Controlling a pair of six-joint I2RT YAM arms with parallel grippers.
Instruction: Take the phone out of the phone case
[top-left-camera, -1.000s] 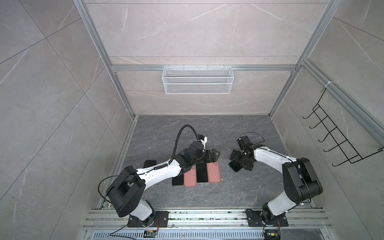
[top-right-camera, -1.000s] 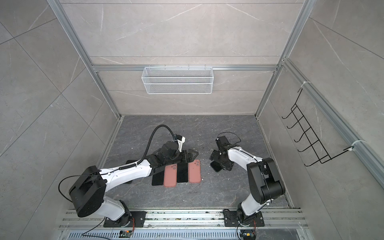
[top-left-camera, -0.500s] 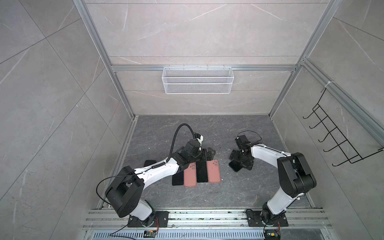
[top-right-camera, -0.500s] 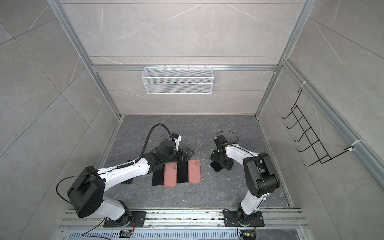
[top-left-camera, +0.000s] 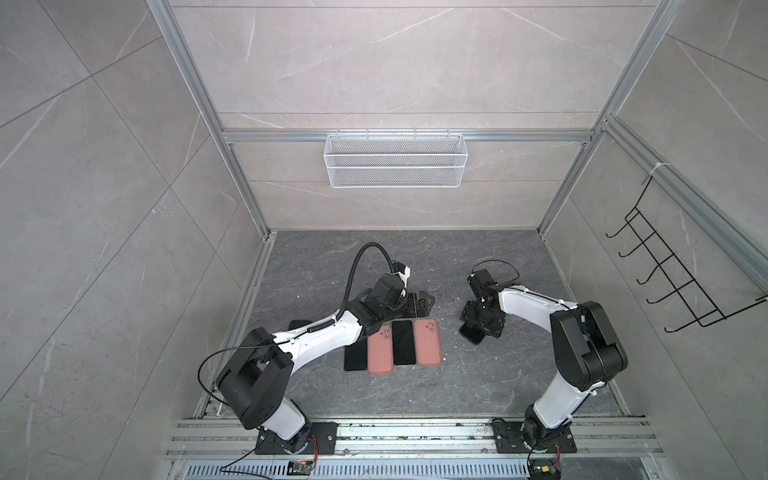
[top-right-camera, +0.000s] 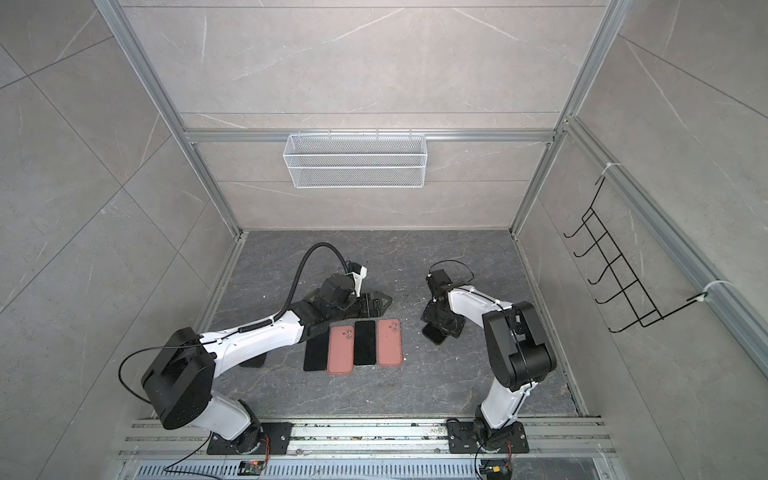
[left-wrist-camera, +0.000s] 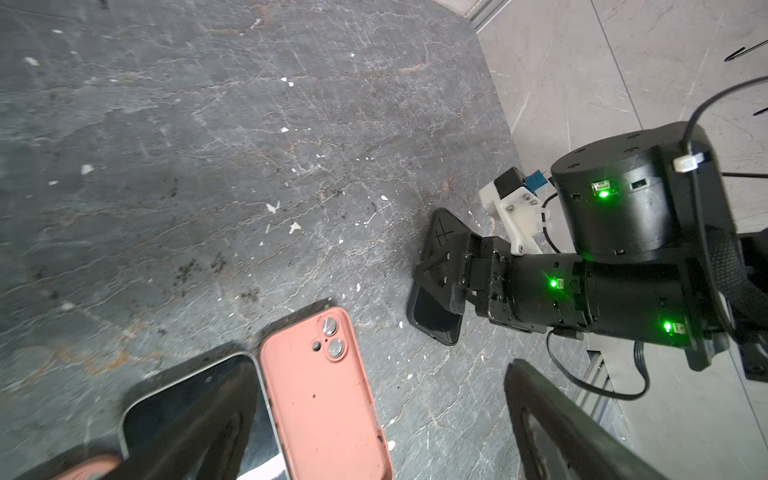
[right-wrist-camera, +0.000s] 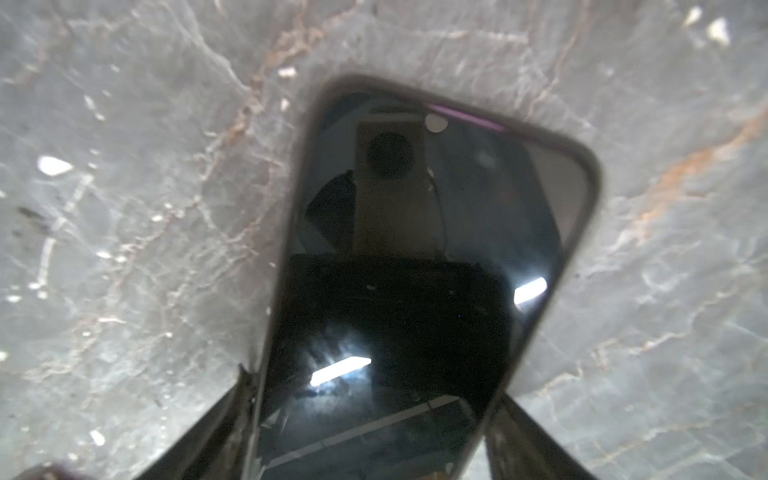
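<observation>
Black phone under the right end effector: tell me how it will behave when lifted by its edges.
The black phone is a flat slab, so probably stiff, not floppy. Its glossy face mirrors the lights, so likely slippery and scratch-prone. It lies flat on the stone-look surface; it should slide rather than roll or tip.

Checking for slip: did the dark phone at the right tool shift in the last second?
No. The dark phone keeps its gap to the nearest pink case.

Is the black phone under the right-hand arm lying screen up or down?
Screen up: the black phone shows glossy glass mirroring bright lights.
</observation>
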